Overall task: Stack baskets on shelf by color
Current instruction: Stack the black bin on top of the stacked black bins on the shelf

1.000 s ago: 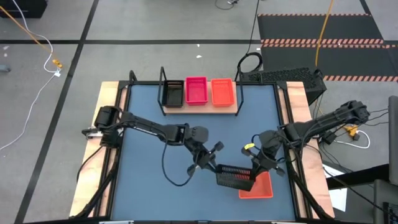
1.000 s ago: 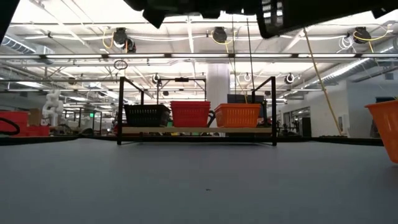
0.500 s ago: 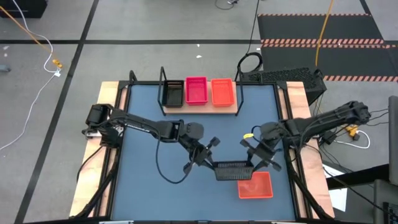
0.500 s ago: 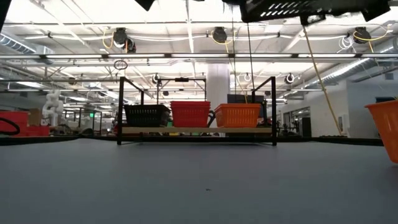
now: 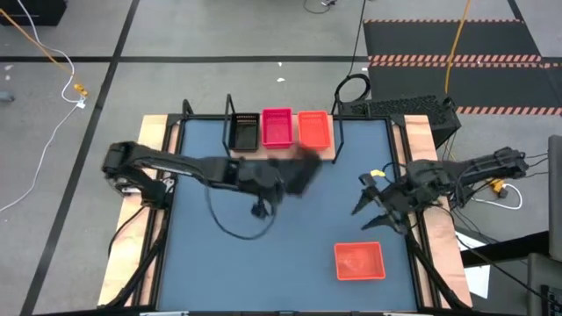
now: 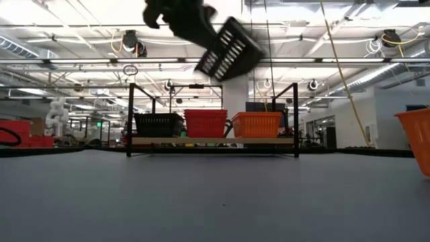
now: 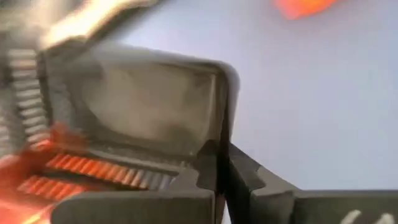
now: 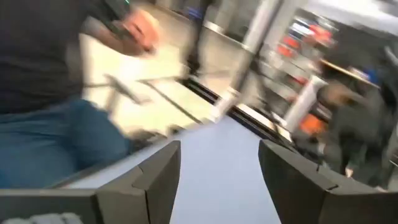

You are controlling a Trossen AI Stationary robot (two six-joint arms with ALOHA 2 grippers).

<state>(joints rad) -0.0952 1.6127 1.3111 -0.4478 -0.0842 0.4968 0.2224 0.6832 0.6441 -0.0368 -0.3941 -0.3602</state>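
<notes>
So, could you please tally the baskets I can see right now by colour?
Black: 2, one on the shelf, one carried by the left gripper.
Pinkish-red: 2, stacked on the shelf.
Orange-red: 2, one on the shelf, one on the table.
Total: 6.

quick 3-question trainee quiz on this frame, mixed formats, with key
1. True or false: the left gripper holds a black basket in the air.
2. Which basket lies alone on the tabletop? A black, B pinkish-red, C orange-red.
3. Fill in: from the black wire upright, the shelf holds black, pinkish-red, then ____.

Key:
1. True.
2. C, the orange-red basket, near the right gripper, whose fingers are open.
3. Orange-red.
</notes>
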